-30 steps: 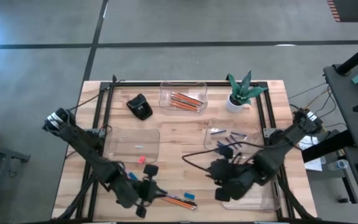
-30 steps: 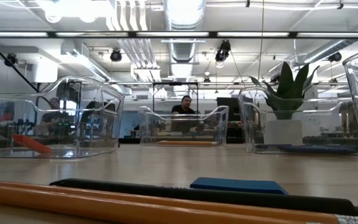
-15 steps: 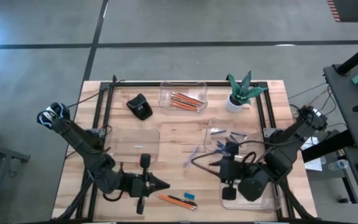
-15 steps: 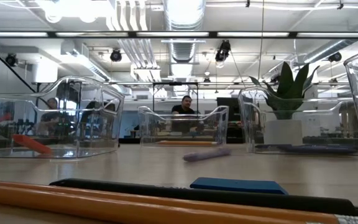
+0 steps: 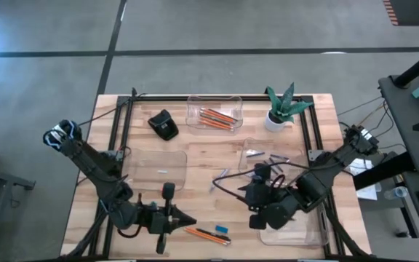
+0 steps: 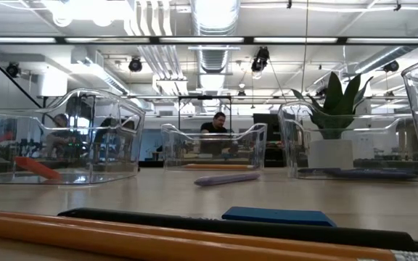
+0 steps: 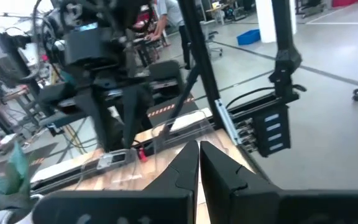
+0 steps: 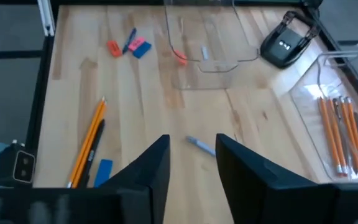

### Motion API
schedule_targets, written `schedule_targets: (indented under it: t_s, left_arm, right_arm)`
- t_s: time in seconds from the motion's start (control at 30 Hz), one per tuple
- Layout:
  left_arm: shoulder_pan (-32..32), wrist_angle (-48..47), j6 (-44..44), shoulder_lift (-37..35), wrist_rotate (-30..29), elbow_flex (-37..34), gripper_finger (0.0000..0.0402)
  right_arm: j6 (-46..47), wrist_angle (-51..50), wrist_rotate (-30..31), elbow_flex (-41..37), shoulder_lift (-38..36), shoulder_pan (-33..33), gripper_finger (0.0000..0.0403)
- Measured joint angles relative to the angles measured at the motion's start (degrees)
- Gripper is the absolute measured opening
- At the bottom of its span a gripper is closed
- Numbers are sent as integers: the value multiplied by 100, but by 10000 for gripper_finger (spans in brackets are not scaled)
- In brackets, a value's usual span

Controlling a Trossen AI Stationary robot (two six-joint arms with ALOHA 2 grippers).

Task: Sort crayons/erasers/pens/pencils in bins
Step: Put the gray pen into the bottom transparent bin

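My right gripper (image 5: 247,195) hangs open above the table's middle right, tilted down toward a lilac-grey crayon (image 8: 201,145) that lies flat on the wood (image 5: 220,177), apart from the fingers. My left gripper (image 5: 190,220) is shut on nothing and points level toward the table's right, above the near edge. Just right of it lie two orange pencils (image 5: 208,234), a dark pen (image 8: 96,148) and a blue eraser (image 5: 222,229). Four clear bins stand around: far (image 5: 214,113) with pencils, left (image 5: 155,167) with a pink eraser (image 8: 180,58), right (image 5: 268,156) and near right (image 5: 300,231).
A black lump-shaped object (image 5: 164,125) and a potted plant (image 5: 282,109) stand at the far side. A pink and a blue eraser (image 8: 127,47) lie near the left arm. Bare wood lies between the bins around the crayon. Black rails run along the table's left and right sides.
The crayon has come down onto the wood in front of my right gripper and rolled a little toward the table's left. My left gripper has risen higher above the near edge and tipped up from a downward slant to level, staying shut.
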Motion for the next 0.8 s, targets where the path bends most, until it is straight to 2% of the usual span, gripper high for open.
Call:
schedule_targets:
  t_s: [0.23, 0.4, 0.6, 0.8]
  left_arm:
    - [-334, -5, -302, -2, 9, -2, 0]
    - [-601, -1, -357, -2, 13, 2, 0]
    - [-808, -5, -899, -2, 13, 0, 0]
    - [-953, -7, -912, -2, 11, 0, 0]
  right_arm:
    - [-413, -2, -537, 0, 257, -522, 159]
    - [-1634, -1, -1227, 0, 572, -895, 160]
    - [-2387, 35, -1961, 0, 1059, -1466, 156]
    - [-3243, 52, -2732, 0, 1571, -2040, 155]
